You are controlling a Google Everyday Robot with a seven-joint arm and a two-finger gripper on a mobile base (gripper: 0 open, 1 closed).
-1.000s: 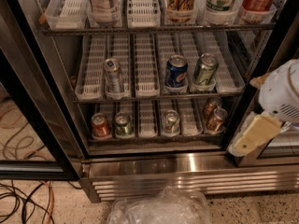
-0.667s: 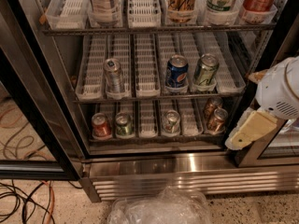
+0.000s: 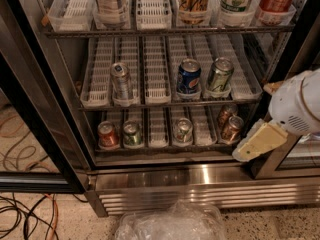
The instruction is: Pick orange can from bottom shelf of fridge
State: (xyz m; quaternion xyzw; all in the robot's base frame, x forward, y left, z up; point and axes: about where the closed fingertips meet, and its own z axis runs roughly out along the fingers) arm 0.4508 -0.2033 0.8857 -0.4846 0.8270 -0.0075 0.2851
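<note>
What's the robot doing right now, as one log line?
stage: pre-grasp | gripper: in front of fridge, beside right end of bottom shelf | orange can: standing on shelf, not held

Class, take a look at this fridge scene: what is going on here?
A robot arm's tool hangs at the right side of the open fridge, level with the bottom shelf. The orange can stands at the right end of that shelf, close to the tool, not yet picked up. A red can, a green can and a silver can stand further left.
</note>
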